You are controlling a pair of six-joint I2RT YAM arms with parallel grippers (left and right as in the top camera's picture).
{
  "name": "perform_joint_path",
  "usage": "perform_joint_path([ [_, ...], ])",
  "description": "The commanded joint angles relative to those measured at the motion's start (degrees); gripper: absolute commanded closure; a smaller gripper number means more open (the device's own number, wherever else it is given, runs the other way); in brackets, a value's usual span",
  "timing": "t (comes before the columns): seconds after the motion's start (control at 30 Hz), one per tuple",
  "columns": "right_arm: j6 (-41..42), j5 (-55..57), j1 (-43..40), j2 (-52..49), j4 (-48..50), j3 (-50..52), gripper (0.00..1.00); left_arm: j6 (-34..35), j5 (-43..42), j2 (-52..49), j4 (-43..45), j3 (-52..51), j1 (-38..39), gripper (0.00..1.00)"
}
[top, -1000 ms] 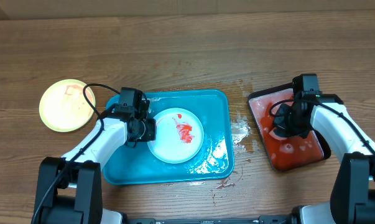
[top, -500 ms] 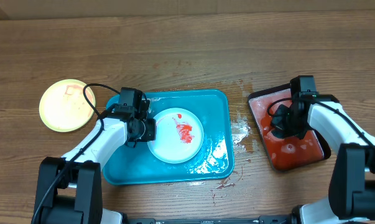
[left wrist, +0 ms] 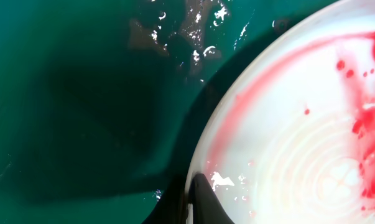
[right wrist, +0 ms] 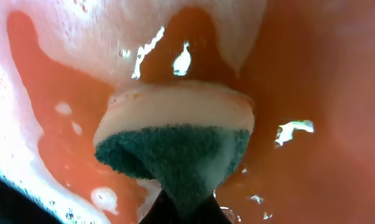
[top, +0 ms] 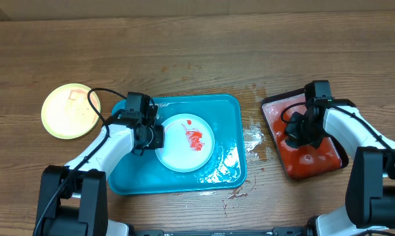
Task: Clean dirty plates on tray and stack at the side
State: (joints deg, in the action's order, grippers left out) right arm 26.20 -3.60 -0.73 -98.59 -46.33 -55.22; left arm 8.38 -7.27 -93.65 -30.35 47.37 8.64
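Note:
A pale blue-white plate [top: 185, 142] with red sauce smears lies on the turquoise tray [top: 226, 111]. My left gripper [top: 152, 136] is shut on the plate's left rim; the left wrist view shows a finger over the rim [left wrist: 203, 199] and the smeared plate [left wrist: 299, 143]. A pale yellow-green plate [top: 67, 110] lies on the table left of the tray. My right gripper [top: 297, 131] is shut on a sponge [right wrist: 175, 140], yellow with a green scrub side, held in the red foamy liquid of the black tray [top: 269, 105].
Water and foam puddles lie on the tray's lower right [top: 225, 167] and on the table between the two trays [top: 253, 136]. The table is brown wood [top: 184, 52].
My right gripper has lowered slightly over the black tray. The left arm and the plate have not moved.

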Motion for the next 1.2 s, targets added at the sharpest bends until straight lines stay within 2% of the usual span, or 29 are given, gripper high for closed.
perform_joint_path([
  [0.0, -1.1, 0.5, -0.2, 3.2, -2.3, -3.5, 0.96, -0.7, 6.1, -2.4, -0.5, -1.3, -0.4, 0.96],
  [0.2, -2.2, 3.7, -0.2, 11.2, -5.7, -10.1, 0.96, -0.6, 6.0, -2.4, -0.4, -1.3, -0.4, 0.96],
  [0.4, -2.2, 2.9, -0.2, 14.1, -9.2, -10.8, 0.96, -0.7, 5.8, -2.4, -0.4, -1.3, -0.4, 0.96],
  [0.57, 14.1, 15.4, -0.2, 14.0, -15.1, -9.2, 0.96, -0.6, 5.7, -2.3, -0.4, -1.3, -0.4, 0.96],
  [0.93, 17.1, 16.9, -0.2, 13.7, -14.7, -5.8, 0.96, -0.5, 5.7, -2.3, 0.0, -1.3, -0.4, 0.96],
  [1.0, 12.1, 11.6, -0.2, 13.7, -12.0, -5.2, 0.96, -0.5, 5.7, -2.4, 0.0, -1.3, -0.4, 0.96],
  [1.17, -9.9, -21.8, -0.2, 13.7, -0.9, -3.1, 0.96, -0.5, 5.6, -2.4, 0.3, -1.3, -0.4, 0.96],
])
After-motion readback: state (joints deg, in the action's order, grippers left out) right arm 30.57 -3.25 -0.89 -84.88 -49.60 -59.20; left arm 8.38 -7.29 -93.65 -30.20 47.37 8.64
